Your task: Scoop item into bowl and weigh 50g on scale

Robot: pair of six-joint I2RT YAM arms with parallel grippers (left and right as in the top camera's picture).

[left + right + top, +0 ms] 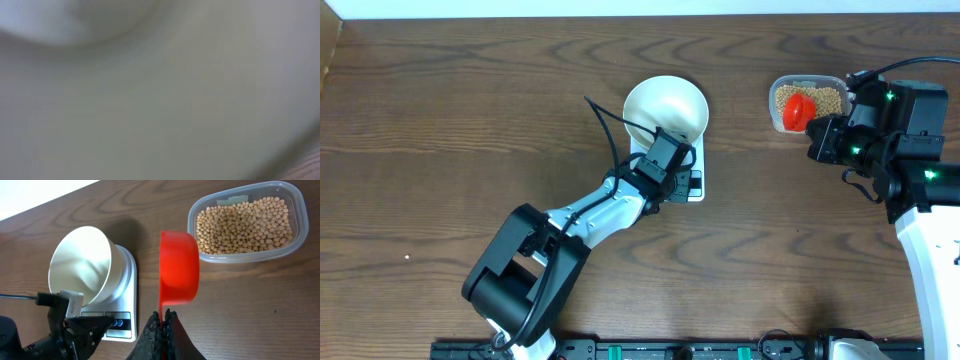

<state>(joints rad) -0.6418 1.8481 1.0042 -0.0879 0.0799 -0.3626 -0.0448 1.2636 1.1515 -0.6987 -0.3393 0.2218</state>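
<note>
The white bowl (pixel 665 105) stands on the white scale (pixel 697 168), and its inside looks empty. My left gripper (pixel 670 150) is at the bowl's near rim, over the scale. The left wrist view shows only a blurred white surface, so its jaws are hidden. My right gripper (pixel 164 317) is shut on the handle of a red scoop (pixel 179 272), held tilted beside the clear tub (pixel 295 210) of tan beans (pixel 245 225). In the overhead view, the scoop (pixel 797 110) hangs over the beans (pixel 820 98). The bowl (pixel 80 265), the scale (pixel 127 280) and the left gripper (pixel 95 326) also show in the right wrist view.
The dark wooden table (pixel 440 120) stretches bare to the left. The left arm (pixel 590 215) reaches diagonally from the front edge. The right arm's body (pixel 910 130) is at the right, next to the tub.
</note>
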